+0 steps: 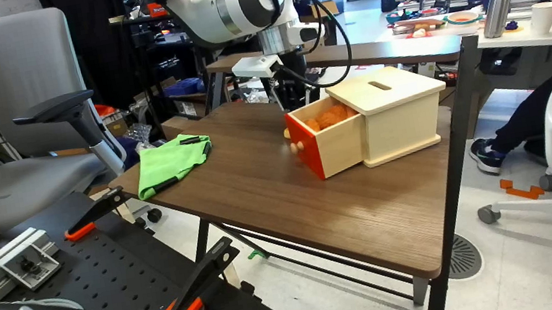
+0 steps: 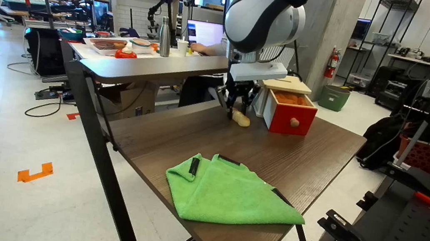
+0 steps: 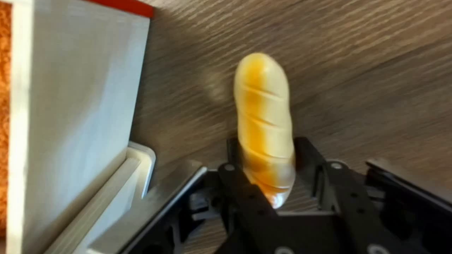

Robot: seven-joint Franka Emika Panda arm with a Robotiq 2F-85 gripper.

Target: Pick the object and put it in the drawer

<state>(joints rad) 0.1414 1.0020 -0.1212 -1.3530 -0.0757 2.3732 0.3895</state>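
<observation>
In the wrist view, the bread (image 3: 263, 116) is held between the fingers (image 3: 312, 153) of the claw (image 3: 267, 150). The claw is closed to the bread's width, and both sides of the bread seem to be pinched. The open drawer (image 3: 84, 98) is seen beside the claw, with a strip of table (image 3: 187, 120) between.

In an exterior view, orange stuff (image 2: 287, 98) can be seen in the drawer, and a cloth (image 2: 235, 197) is laid well away from the claw. The bread is seen right under the claw; whether it is lifted off the table cannot be told.

In an exterior view, the box (image 1: 405, 122) of the drawer is seen beside the claw, and the claw's tips are hidden by the drawer.

The picking step seems to be in hand. Next, the bread should be lifted above the drawer's wall, moved sideways over the open top, and let go.
</observation>
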